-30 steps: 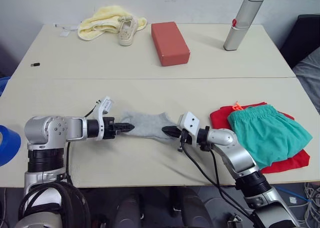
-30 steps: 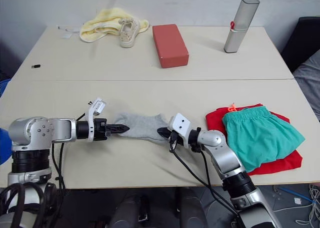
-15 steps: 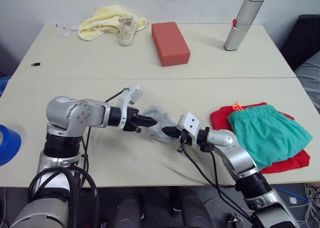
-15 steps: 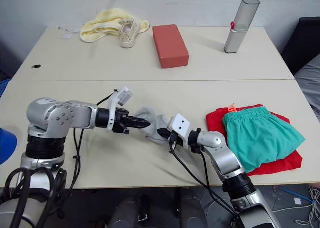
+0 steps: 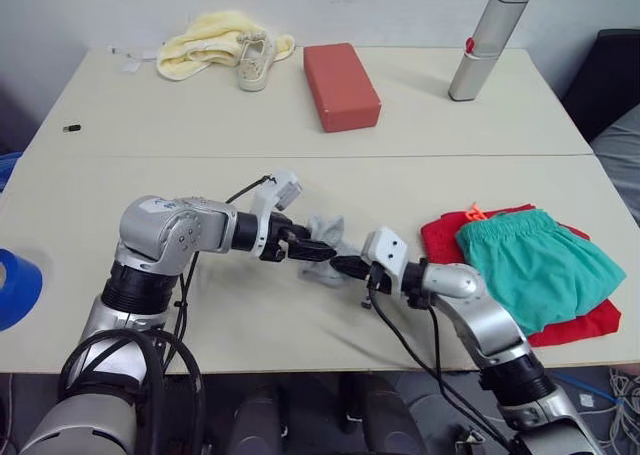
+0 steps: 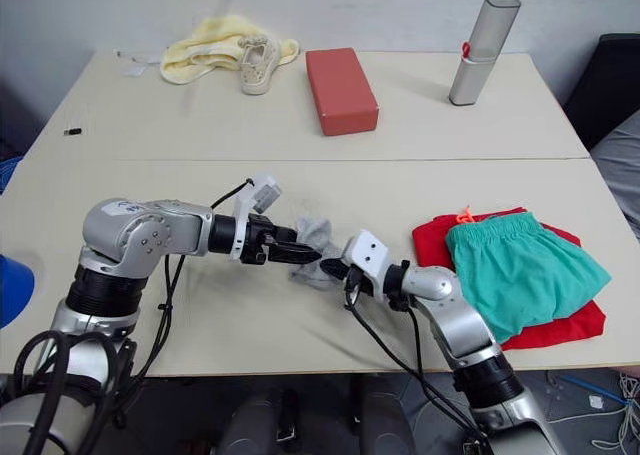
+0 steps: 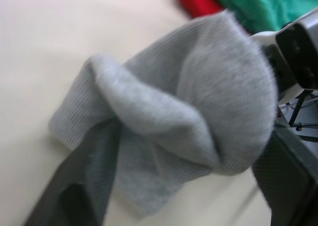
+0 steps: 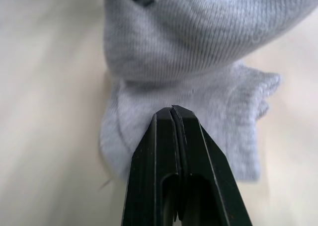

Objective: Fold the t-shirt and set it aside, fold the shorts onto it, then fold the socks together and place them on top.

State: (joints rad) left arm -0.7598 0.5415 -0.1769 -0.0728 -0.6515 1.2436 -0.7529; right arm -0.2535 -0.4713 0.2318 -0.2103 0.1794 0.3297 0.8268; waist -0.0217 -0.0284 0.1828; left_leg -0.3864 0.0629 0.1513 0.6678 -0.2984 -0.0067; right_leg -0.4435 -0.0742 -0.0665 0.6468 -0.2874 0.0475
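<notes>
As left gripper (image 5: pixel 318 251) carried sock end rightward, grey socks (image 5: pixel 325 233) now doubled, frame centre; left gripper opening, w/ right gripper (image 5: pixel 345 266) fingers closed on other end. Next: close left gripper.

The socks (image 7: pixel 189 112) are soft grey knit cloth with fine ribs and a slightly fuzzy surface. The fingers (image 8: pixel 174 156) are smooth black plastic with a dull shine. The worktop (image 5: pixel 300 125) is smooth, matt and beige. On the right, the shorts (image 5: pixel 535 265) are thin teal cloth, and the t-shirt (image 5: pixel 440 237) is matt red cotton. The far yellow cloth (image 5: pixel 205 40) looks like fluffy towel, and the tall case (image 5: pixel 485 45) looks like brushed metal.
</notes>
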